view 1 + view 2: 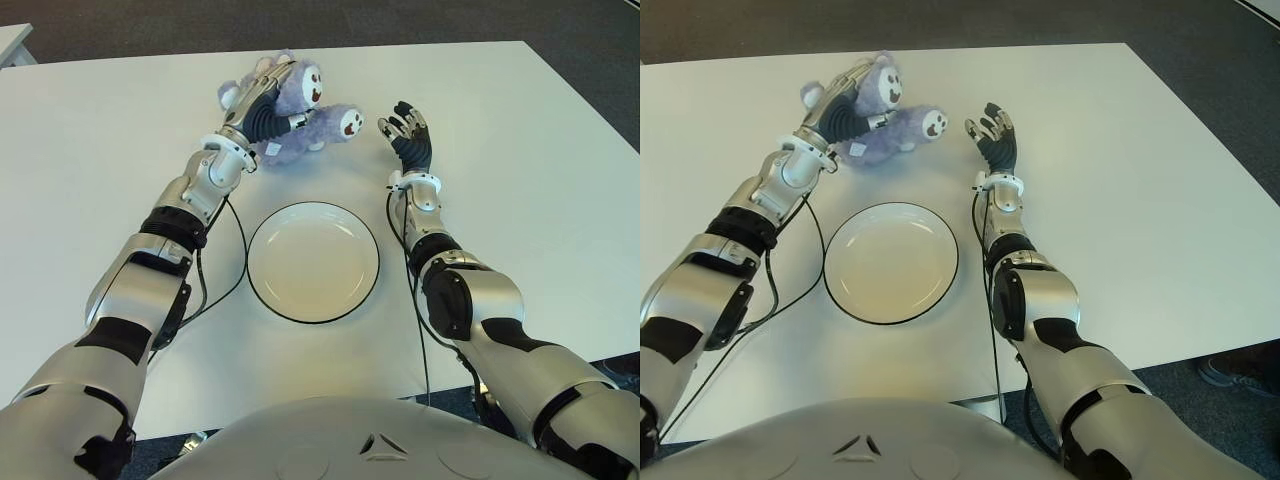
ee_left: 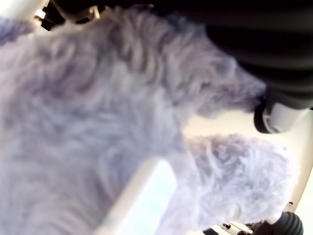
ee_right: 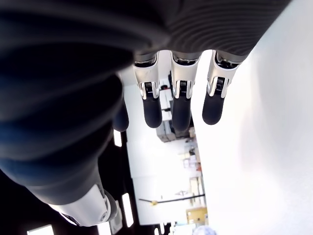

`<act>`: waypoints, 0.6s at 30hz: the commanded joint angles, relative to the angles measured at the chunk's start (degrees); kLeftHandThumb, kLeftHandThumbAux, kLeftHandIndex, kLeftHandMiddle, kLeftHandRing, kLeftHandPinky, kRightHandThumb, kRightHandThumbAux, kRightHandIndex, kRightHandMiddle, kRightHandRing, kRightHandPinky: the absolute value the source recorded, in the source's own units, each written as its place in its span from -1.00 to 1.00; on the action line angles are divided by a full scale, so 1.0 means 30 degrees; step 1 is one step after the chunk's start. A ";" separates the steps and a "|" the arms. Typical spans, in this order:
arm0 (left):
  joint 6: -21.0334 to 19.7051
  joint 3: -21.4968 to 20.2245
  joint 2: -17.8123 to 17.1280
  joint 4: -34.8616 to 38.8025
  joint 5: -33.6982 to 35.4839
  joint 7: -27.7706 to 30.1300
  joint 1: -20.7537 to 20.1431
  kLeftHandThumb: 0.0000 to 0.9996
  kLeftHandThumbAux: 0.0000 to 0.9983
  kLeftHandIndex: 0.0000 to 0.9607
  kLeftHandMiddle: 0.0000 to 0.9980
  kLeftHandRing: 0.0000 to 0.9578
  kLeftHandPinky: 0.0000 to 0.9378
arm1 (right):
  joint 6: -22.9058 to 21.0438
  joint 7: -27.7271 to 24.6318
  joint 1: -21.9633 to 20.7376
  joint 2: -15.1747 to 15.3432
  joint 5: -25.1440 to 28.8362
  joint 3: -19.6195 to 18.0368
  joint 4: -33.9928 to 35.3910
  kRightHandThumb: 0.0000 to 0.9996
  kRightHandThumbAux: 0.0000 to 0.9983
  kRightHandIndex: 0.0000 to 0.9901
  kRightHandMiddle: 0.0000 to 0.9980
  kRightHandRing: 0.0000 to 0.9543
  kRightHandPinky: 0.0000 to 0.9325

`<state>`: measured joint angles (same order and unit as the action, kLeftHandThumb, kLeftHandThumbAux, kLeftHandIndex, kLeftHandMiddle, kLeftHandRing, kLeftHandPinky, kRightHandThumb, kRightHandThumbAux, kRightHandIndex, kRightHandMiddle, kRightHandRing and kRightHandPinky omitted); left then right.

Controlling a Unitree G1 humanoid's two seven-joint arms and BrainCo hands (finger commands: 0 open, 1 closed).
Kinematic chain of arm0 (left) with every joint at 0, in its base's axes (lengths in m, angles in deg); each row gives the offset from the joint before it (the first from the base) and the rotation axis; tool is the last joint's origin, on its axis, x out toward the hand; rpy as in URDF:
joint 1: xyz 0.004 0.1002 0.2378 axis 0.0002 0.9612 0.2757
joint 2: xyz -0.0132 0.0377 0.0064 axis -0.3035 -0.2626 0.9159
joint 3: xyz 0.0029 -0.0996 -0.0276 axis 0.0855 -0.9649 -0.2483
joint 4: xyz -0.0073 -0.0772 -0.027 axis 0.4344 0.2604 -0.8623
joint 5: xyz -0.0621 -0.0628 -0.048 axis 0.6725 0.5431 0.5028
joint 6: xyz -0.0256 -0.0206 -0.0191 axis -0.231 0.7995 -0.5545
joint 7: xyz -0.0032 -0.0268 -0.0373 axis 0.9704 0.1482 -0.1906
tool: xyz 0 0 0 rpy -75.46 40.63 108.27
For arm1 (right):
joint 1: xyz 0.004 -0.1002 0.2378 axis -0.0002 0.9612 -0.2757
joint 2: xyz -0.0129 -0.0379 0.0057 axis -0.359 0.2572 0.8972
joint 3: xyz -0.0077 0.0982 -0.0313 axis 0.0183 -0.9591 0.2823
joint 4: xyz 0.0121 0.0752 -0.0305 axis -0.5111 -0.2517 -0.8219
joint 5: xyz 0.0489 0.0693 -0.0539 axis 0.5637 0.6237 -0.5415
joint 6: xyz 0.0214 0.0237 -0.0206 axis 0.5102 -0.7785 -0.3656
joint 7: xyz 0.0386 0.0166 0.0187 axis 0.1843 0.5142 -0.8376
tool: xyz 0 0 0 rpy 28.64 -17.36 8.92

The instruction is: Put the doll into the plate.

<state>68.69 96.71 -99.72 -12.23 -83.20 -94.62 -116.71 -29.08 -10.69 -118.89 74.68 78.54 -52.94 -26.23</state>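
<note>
**Inventory: my two hands, one doll, one plate, one desk**

1. My left hand. It is at the far side of the desk, laid over the doll, fingers spread over its body and not yet grasping it. In my left wrist view purple fur fills nearly everything, pressed right against the palm. My left arm stretches forward along the left of the plate.

2. Doll. A purple plush animal with a pale face and pale round paw pads. It lies on the desk beyond the plate, apart from it, with my left hand on its left half. One paw with a pale pad sticks out toward my right hand. A white fabric tag shows under its body.

3. My right hand. It shows just to the right of the doll's outstretched paw, not touching it. Fingers extended and spread, palm empty, holding nothing. It does not touch the desk.

4. Plate. Round, white, with a thin dark rim. It sits on the desk between my two forearms, nearer to me than the doll, with nothing in it.

5. Desk. White top, carrying the doll and plate. Thin black cables run from both my arms across it on either side of the plate.
</note>
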 commanded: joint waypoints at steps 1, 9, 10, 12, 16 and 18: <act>-0.0070 0.0229 0.0207 -0.0712 -0.0301 -0.0375 -0.0341 -0.26 -0.16 -1.00 -0.80 -0.86 -1.00 | -0.0269 -0.0082 0.0395 -0.0227 0.0053 -0.0035 -0.0307 -0.25 0.61 -0.68 -0.70 -0.70 -0.65; -0.0097 0.0143 0.0564 -0.1668 -0.0168 -0.0642 -0.0902 -0.11 -0.14 -0.91 -0.73 -0.75 -0.75 | -0.0140 -0.0144 0.0417 -0.0219 0.0059 -0.0033 -0.0292 -0.24 0.61 -0.68 -0.70 -0.70 -0.64; -0.0066 0.0130 0.0589 -0.1762 -0.0142 -0.0661 -0.0944 -0.11 -0.14 -0.91 -0.73 -0.74 -0.75 | -0.0126 -0.0146 0.0417 -0.0214 0.0060 -0.0034 -0.0291 -0.24 0.61 -0.68 -0.70 -0.70 -0.64; -0.0017 0.0107 0.0629 -0.1913 -0.0097 -0.0680 -0.1011 -0.08 -0.14 -0.89 -0.71 -0.72 -0.71 | -0.0102 -0.0148 0.0418 -0.0208 0.0056 -0.0034 -0.0290 -0.24 0.60 -0.67 -0.69 -0.70 -0.64; -0.0035 0.0003 0.0783 -0.2261 0.0062 -0.0682 -0.1167 0.03 -0.13 -0.79 -0.62 -0.61 -0.53 | -0.0054 -0.0146 0.0420 -0.0188 0.0032 -0.0023 -0.0289 -0.26 0.59 -0.66 -0.69 -0.70 -0.65; -0.0054 -0.0057 0.0859 -0.2452 0.0138 -0.0693 -0.1242 0.08 -0.13 -0.73 -0.57 -0.56 -0.47 | -0.0050 -0.0146 0.0418 -0.0181 0.0026 -0.0021 -0.0287 -0.28 0.59 -0.66 -0.69 -0.70 -0.66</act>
<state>68.81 96.59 -97.77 -17.94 -83.19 -95.87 -120.03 -28.94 -11.08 -118.88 74.63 78.60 -52.95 -26.20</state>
